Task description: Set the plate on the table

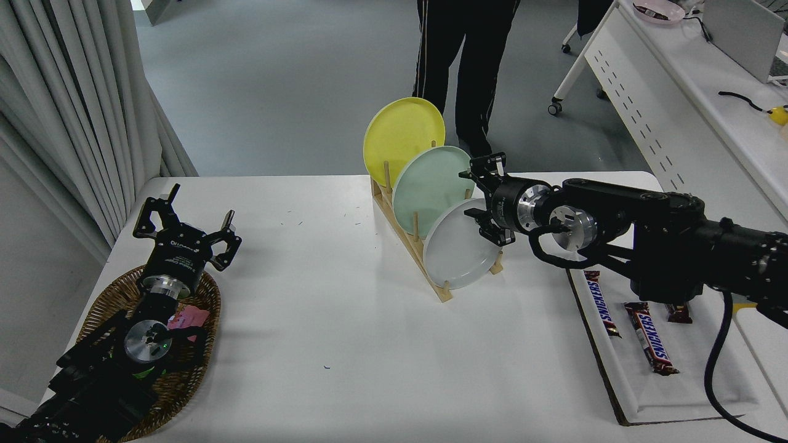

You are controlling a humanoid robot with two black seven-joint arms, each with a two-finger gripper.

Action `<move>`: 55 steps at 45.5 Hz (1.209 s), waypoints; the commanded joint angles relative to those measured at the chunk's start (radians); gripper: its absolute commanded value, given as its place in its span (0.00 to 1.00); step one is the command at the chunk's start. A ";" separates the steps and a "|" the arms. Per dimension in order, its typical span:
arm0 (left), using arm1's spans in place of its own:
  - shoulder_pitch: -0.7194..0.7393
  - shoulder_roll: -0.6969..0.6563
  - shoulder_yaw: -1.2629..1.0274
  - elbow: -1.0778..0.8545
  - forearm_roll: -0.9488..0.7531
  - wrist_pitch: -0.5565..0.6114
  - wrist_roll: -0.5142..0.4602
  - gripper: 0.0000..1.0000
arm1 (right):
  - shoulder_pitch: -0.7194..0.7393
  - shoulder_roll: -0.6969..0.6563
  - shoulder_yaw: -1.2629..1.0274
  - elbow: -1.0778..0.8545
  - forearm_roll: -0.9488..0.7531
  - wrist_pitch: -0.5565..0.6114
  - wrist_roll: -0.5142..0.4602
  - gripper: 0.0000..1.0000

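Observation:
The pale grey-white plate (457, 249) stands on edge in the front slot of a wooden rack (403, 232) on the white table (345, 320). My right gripper (484, 200) reaches in from the right at the plate's upper right rim. It is open, with one finger above the rim and one in front of the plate's face. I cannot tell whether the fingers touch the plate. My left gripper (184, 224) is parked open at the lower left.
A mint green plate (429, 187) and a yellow plate (401, 138) stand behind in the same rack. A white tray (677, 381) with Snickers bars lies at the right. A wicker basket (104, 307) sits under the left arm. A person's legs (468, 61) stand beyond the table. A white desk (671, 80) is at the far right.

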 commanded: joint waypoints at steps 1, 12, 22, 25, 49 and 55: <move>0.000 0.000 0.000 0.000 0.000 0.001 0.000 1.00 | -0.001 0.009 0.000 -0.015 -0.008 0.001 -0.016 0.53; 0.000 0.000 0.000 0.000 0.000 0.000 -0.001 1.00 | -0.001 0.009 0.000 -0.018 -0.008 0.001 -0.017 0.52; 0.000 0.000 0.000 0.000 0.000 0.000 0.000 1.00 | -0.004 0.012 0.000 -0.019 -0.008 0.002 -0.022 0.45; 0.000 0.000 0.000 0.000 0.000 0.000 -0.001 1.00 | -0.006 0.012 0.000 -0.019 -0.008 0.004 -0.031 0.42; 0.000 0.000 0.000 0.000 0.000 0.000 0.000 1.00 | -0.006 0.023 0.000 -0.019 -0.007 0.001 -0.039 0.31; 0.000 0.000 0.000 0.000 0.000 0.000 -0.001 1.00 | -0.006 0.023 0.000 -0.019 -0.007 0.001 -0.040 0.27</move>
